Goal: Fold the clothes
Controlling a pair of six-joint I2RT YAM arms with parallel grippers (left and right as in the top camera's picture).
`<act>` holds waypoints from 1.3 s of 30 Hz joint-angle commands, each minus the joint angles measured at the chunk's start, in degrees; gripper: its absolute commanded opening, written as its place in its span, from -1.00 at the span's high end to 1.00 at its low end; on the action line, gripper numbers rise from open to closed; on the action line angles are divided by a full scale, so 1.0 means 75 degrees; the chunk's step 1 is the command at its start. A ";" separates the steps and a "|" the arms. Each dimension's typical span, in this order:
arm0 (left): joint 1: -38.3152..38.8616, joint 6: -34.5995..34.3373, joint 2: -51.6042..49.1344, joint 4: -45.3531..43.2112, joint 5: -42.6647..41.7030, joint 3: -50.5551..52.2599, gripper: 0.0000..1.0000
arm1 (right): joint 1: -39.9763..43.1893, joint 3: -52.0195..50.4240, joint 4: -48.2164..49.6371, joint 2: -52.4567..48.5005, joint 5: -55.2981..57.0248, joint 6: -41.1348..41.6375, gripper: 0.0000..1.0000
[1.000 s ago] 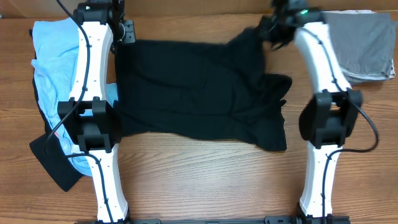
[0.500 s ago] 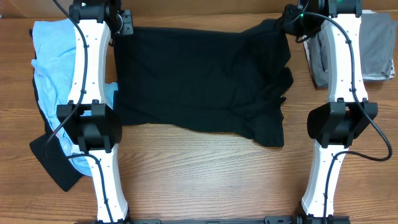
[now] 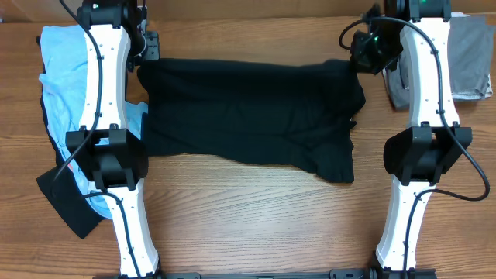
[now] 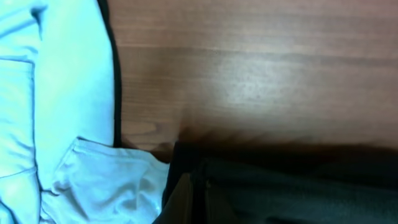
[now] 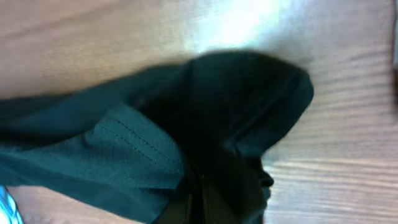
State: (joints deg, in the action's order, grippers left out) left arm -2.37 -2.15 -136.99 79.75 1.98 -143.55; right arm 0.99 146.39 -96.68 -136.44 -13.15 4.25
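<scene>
Overhead view of a wooden table (image 3: 256,225) w/ two white robot arms, one on each side. A black garment (image 3: 248,116) hangs btwn the grippers with its top edge held up off the table, wider than it is deep. Its top edge is pulled fairly straight from corner to corner. The bottom edge is uneven and sags lower toward the right.

The left gripper (image 3: 146,58) is at the garment's top left corner. In the left wrist view its fingers (image 4: 181,198) sit close together at the bottom of the frame w/ dark fabric bunched btwn them, so it looks pinched onto that corner. That view is dim, so the exact grip is hard to make out.

The right gripper (image 3: 358,62) is at the top right corner. In the right wrist view the fabric rises into a rounded hump above the table, and the fingers are drawn nearly together on a fold of it at the bottom of the frame.

A pale blue garment (image 3: 58,85) lies crumpled along the left edge, partly under the left arm and just beside the black garment. A dark cloth (image 3: 66,205) lies near the left arm's base. A folded grey cloth (image 3: 465,54) sits at the top right, behind the right arm.
</scene>
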 commanded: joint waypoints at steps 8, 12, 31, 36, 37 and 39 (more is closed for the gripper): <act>-0.0154 0.0676 -0.0082 -0.0067 0.0219 0.1536 0.92 | -0.0038 -0.1396 0.0015 0.0318 0.0259 -0.0119 0.92; -0.0154 0.0813 -0.0082 -0.0085 0.0216 0.1915 0.92 | -0.0076 -0.1941 0.0067 0.0321 0.0259 -0.0122 0.92; -0.0216 0.0886 -0.0076 -0.0067 0.0189 0.2154 -1.00 | -0.0213 -0.3142 0.0644 0.0440 0.0280 -0.0286 -0.06; -0.0391 0.0866 -0.0076 0.0513 -0.0592 0.0810 -1.00 | -0.0224 -0.1920 0.0221 0.0860 -0.0090 -0.0641 -0.57; -0.0440 0.0868 -0.0076 0.0635 -0.0787 0.0516 -1.00 | -0.0224 -0.1606 0.0119 0.0997 -0.0192 -0.0644 -0.59; -0.0530 0.0895 -0.0073 0.0903 -0.1105 -0.0082 -1.00 | -0.0224 -0.1078 -0.0050 0.1256 -0.0414 -0.0729 -0.59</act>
State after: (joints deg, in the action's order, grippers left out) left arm -4.95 4.67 -137.62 85.03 -0.99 -137.71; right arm -0.78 131.74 -96.07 -134.39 -13.04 0.45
